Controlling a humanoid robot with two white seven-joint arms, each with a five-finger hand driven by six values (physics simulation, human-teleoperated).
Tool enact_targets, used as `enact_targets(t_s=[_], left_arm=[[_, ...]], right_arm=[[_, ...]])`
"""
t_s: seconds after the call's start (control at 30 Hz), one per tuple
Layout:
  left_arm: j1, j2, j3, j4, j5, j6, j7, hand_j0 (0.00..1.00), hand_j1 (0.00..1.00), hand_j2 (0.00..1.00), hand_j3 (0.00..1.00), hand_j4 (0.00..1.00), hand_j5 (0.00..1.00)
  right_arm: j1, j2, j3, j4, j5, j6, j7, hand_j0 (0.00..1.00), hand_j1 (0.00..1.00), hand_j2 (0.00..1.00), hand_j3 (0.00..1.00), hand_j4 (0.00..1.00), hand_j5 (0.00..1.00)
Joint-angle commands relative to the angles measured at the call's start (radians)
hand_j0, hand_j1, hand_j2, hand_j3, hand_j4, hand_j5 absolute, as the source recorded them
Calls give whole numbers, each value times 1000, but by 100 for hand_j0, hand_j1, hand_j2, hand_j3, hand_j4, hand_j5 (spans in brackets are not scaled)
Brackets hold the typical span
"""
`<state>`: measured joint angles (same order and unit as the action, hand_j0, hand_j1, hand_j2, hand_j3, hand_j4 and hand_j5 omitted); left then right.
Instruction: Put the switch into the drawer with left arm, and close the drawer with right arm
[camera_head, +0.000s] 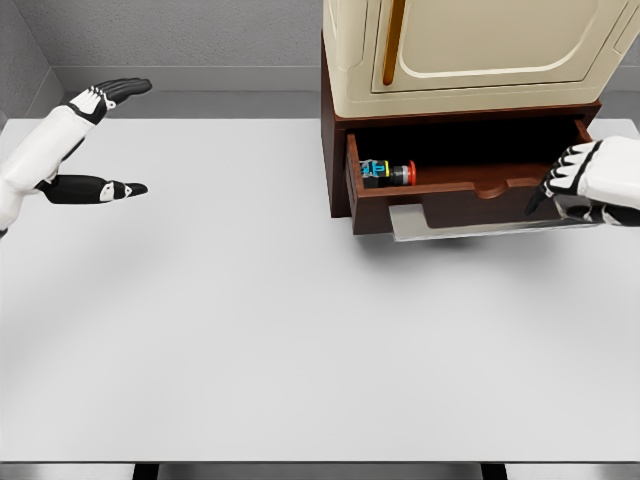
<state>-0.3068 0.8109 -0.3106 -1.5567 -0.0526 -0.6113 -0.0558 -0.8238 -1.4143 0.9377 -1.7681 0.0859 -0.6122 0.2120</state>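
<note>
Table (250, 330) carries brown cabinet (335, 150) at rear right. Drawer (460, 195) pulled out; switch (387, 172) lies inside, left end. Right hand (590, 180) at drawer's right front corner, fingers curled, grip unclear. Left hand (95, 145) far left, fingers spread, holding nothing.

My left arm (35, 150) is a smooth, glossy white shell, rounded and tapering toward the wrist. Its hand, my left hand (100, 140), mixes white and black: white segmented plates over the back and knuckles, black along the thumb and fingertips, with small white patches on the dark thumb. My right hand (590, 180) has the same scheme, a bulky white back with narrow dark seams between the finger plates and black fingertips. I see no cables, screws or printed markings.
</note>
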Motion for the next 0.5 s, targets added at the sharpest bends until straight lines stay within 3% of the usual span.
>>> enact_targets(t_s=[0.0,0.47], left_arm=[[0,1,1,0,7,0,1,100,100,100,100,100,100],[2,1,8,-2,8,0,1,100,100,100,100,100,100]], right_arm=[[0,-25,3,-1,-2,1,0,61,61,61,61,61,61],[6,-58,89,-2,34,1,3,58,58,58,58,58,58]])
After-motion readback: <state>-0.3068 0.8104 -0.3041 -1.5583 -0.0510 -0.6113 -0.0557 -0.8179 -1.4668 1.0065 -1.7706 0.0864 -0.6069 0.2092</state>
